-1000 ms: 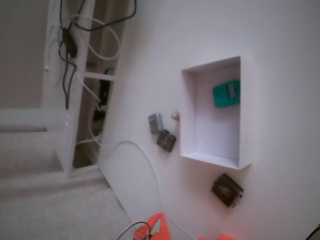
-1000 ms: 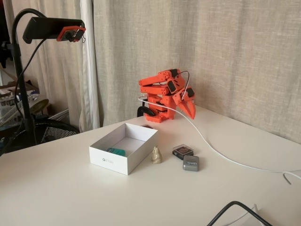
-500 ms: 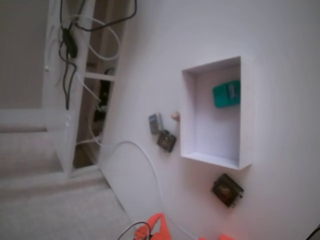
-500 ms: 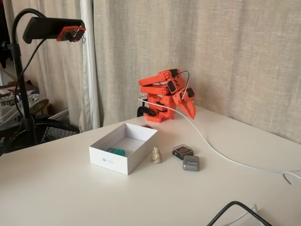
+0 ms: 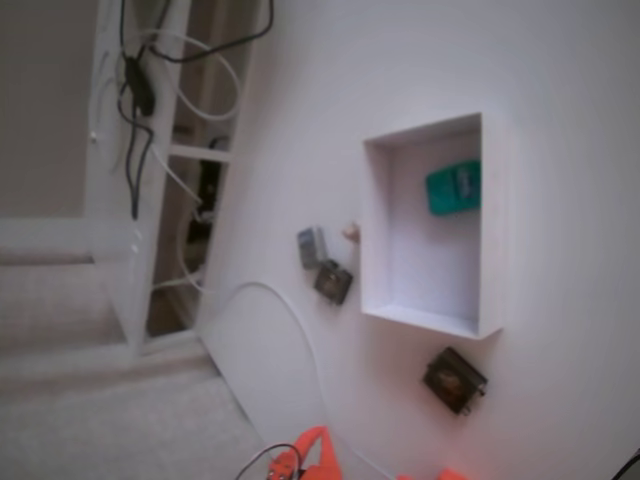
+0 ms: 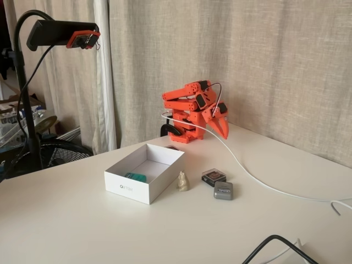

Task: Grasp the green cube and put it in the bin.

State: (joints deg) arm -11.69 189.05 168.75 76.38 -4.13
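Note:
The green cube [image 5: 452, 187] lies inside the bin [image 5: 492, 230], against the wall at its far end from the arm. In the fixed view from the side, only the green cube's [image 6: 135, 177] top shows above the bin's front wall [image 6: 129, 190]. The orange arm is folded over its base at the back of the table, away from the bin. My gripper [image 6: 223, 128] points down beside the base, shut, with nothing in it. Only orange bits of the arm [image 5: 315, 455] show at the bottom edge of the fixed view from above.
A dark block [image 6: 213, 176], a grey block [image 6: 223, 191] and a small beige figurine [image 6: 182, 181] sit right of the bin. Another dark block [image 5: 454, 380] lies between bin and arm. A white cable [image 6: 247, 170] runs across the table. A camera stand [image 6: 60, 33] rises at left.

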